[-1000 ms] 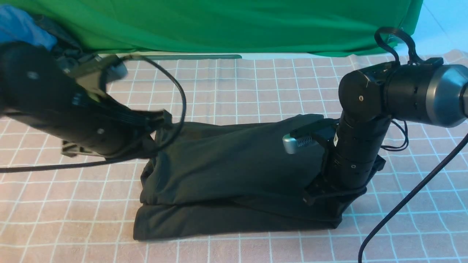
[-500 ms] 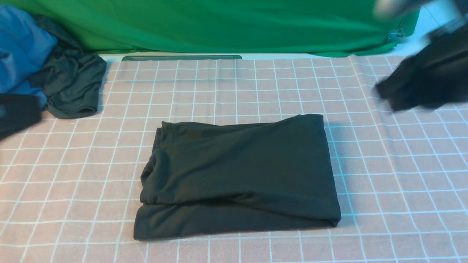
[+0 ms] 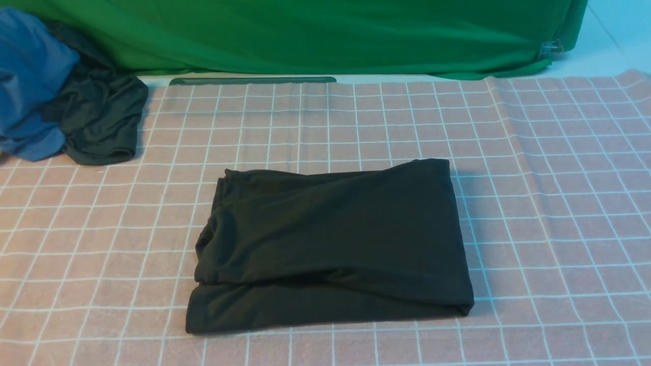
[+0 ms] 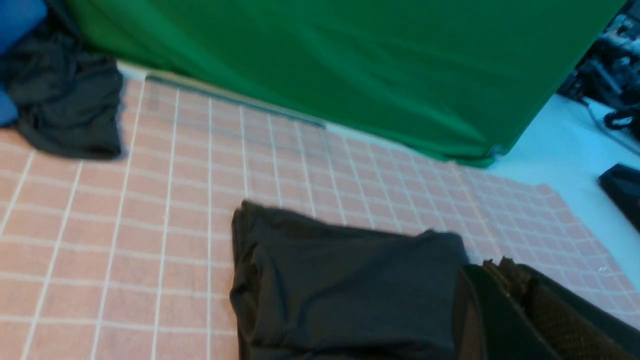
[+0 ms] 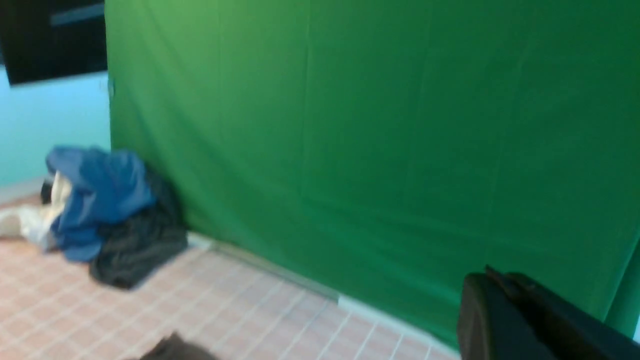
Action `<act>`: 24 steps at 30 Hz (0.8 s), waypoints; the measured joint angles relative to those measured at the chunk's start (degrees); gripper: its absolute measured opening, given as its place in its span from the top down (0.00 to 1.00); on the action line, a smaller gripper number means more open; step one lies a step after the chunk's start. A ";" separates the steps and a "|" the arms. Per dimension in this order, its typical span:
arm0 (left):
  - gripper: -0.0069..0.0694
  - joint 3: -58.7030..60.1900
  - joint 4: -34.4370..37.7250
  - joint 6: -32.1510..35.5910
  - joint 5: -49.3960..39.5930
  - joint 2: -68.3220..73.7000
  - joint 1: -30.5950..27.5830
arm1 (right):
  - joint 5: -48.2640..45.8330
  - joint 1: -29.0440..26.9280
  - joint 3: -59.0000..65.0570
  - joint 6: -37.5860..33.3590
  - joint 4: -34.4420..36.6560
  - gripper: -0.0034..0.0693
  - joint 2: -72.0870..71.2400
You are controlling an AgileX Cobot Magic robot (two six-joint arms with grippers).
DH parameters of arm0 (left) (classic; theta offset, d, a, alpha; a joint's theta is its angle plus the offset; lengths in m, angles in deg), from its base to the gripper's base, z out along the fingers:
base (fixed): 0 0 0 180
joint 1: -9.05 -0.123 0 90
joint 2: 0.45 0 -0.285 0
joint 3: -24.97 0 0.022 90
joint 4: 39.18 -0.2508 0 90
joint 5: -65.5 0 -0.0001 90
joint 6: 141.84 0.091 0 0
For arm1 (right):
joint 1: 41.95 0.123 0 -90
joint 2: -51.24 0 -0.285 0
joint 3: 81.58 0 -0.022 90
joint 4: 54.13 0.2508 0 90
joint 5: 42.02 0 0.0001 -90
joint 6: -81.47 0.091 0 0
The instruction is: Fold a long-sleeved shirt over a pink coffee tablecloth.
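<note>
front view and both wrists share green cloth (image 3: 315,35)

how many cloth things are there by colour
black: 1, the folded shirt
dark grey: 1, crumpled garment
blue: 1, garment
pink: 1, tablecloth
green: 1, backdrop cloth
white: 1, cloth by the blue garment
total: 6

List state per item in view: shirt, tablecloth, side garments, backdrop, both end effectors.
Black cotton long-sleeved shirt: folded into a compact rectangle, lying flat, print hidden.
Pink white-grid tablecloth: spread out under the shirt, slightly rippled.
Dark grey garment: crumpled, unfolded.
Blue garment: crumpled heap, touching the grey one.
Green backdrop cloth: hanging, wrinkled.
Left end effector: off the shirt, jaws closed.
Right end effector: raised, holding nothing visible.
</note>
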 joint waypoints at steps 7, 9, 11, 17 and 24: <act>0.89 7.22 1.21 -0.28 7.21 -0.07 0.00 | 16.20 0.00 15.02 0.52 -0.41 0.88 -12.28; 0.89 8.68 1.21 -0.28 9.57 -0.07 0.00 | 19.45 0.00 17.34 0.65 -0.48 0.88 -13.46; 0.89 9.56 1.21 -0.28 11.43 -0.07 0.00 | 20.79 0.00 18.20 0.81 -0.55 0.88 -13.72; 0.89 9.64 0.76 -0.22 13.37 -0.07 0.00 | 20.85 0.00 18.49 0.98 -0.59 0.86 -13.72; 0.89 9.64 0.13 -0.22 13.63 -0.07 0.00 | 20.85 0.00 18.54 1.15 -0.59 0.85 -13.72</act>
